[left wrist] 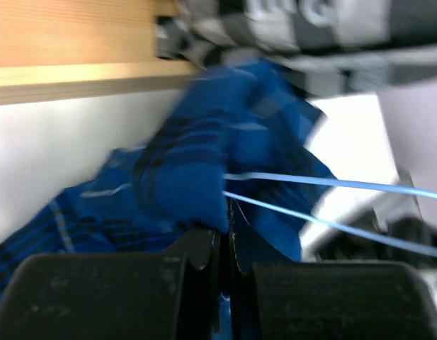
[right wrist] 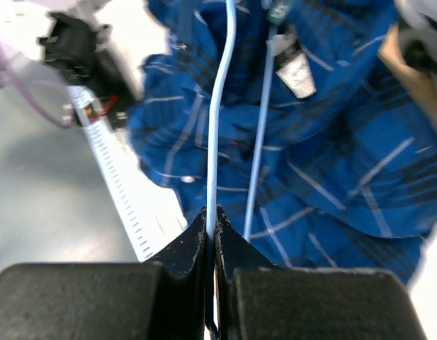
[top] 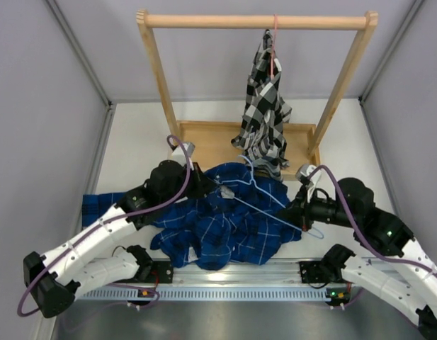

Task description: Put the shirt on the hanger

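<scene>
**Spotter:** Where's the shirt?

**Me:** The shirt (top: 225, 223) is crumpled on the tabletop (top: 133, 152) between my arms, just in front of the wooden rack (top: 253, 21). One sleeve trails off to the left. The hanger (top: 264, 202) is held up slantwise over it.

**Spotter:** And your claws?

**Me:** On the left wrist view, my left claw (left wrist: 225, 230) is nearly closed, pinching a fold of blue cloth right where the hanger's wires start. My right claw (right wrist: 212, 223) is clamped tight on one hanger wire at its near right end.

**Spotter:** The rail?

**Me:** A checked shirt (top: 264, 113) hangs there on a pink hanger (top: 273, 42).
</scene>
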